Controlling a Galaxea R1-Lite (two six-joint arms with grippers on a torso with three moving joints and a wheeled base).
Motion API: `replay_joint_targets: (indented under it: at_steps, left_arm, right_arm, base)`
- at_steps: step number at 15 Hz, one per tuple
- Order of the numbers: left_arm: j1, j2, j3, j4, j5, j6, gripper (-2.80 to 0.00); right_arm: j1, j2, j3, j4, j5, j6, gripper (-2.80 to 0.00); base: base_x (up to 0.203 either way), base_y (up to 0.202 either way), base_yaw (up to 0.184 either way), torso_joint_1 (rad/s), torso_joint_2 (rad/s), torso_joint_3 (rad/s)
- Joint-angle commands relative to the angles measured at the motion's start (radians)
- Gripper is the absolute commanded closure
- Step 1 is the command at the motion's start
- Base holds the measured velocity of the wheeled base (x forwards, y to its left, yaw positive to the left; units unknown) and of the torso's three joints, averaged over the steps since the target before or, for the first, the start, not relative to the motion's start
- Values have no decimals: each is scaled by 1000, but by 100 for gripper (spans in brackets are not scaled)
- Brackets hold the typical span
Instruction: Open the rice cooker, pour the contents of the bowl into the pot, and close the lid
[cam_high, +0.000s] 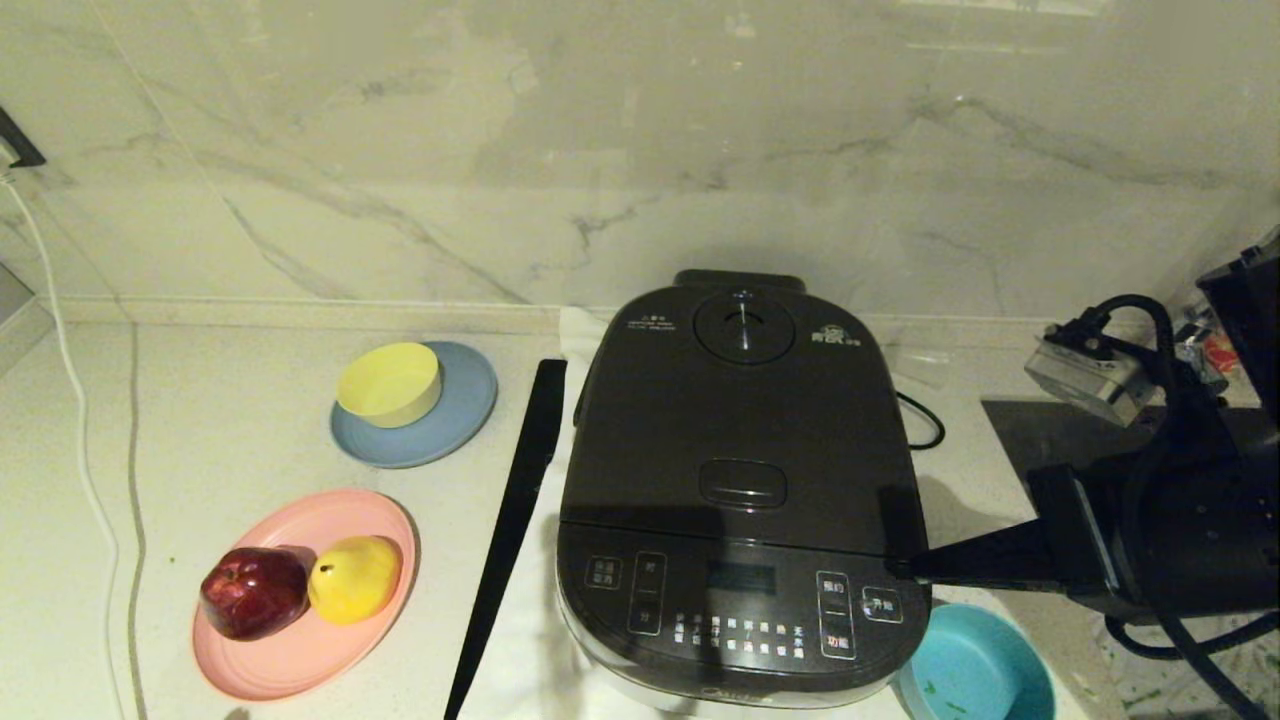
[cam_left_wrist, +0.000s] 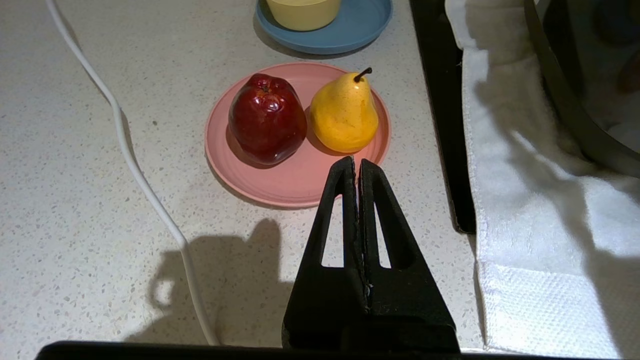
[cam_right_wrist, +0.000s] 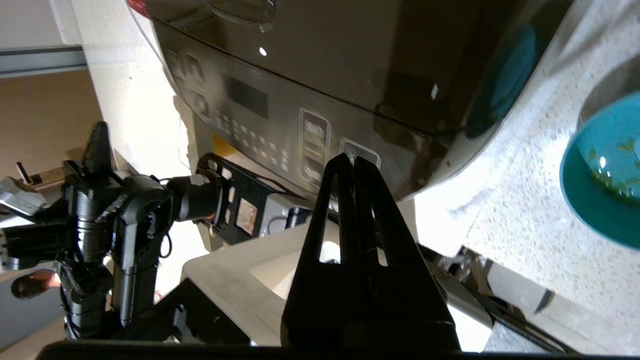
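Dark grey rice cooker (cam_high: 740, 480) mid-counter, lid (cam_high: 740, 400) down, release button just left and far of right gripper (cam_high: 905, 568), pinched empty at its near-right panel; left gripper (cam_left_wrist: 356, 162) parked left, also pinched.

The middle of the counter (cam_high: 200, 420) is taken up by the rice cooker (cam_high: 740, 480), its lid (cam_high: 735, 400) shut. The right front corner of its panel is reached by the right gripper (cam_high: 900, 570) (fingers pressed together), and the bowl (cam_high: 975, 670) is set just beside that corner. To the left, the way is narrowed by the closed left gripper (cam_high: 545, 400), the grey-blue plate (cam_high: 455, 425) and the pink plate (cam_high: 290, 650); bare counter is left beyond them.
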Motion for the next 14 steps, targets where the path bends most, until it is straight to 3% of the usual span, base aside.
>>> replay_joint_targets:
  at_steps: [1, 14]
  left_arm:
    - [-1, -1, 0, 0, 0, 0, 0]
    - [0, -1, 0, 0, 0, 0, 0]
  right_arm:
    - [2, 10, 17, 2, 2, 3, 0]
    - [24, 60, -10, -2, 4, 3, 0]
  base:
    - [0, 0, 0, 0, 0, 0]
    - [0, 0, 0, 0, 0, 0]
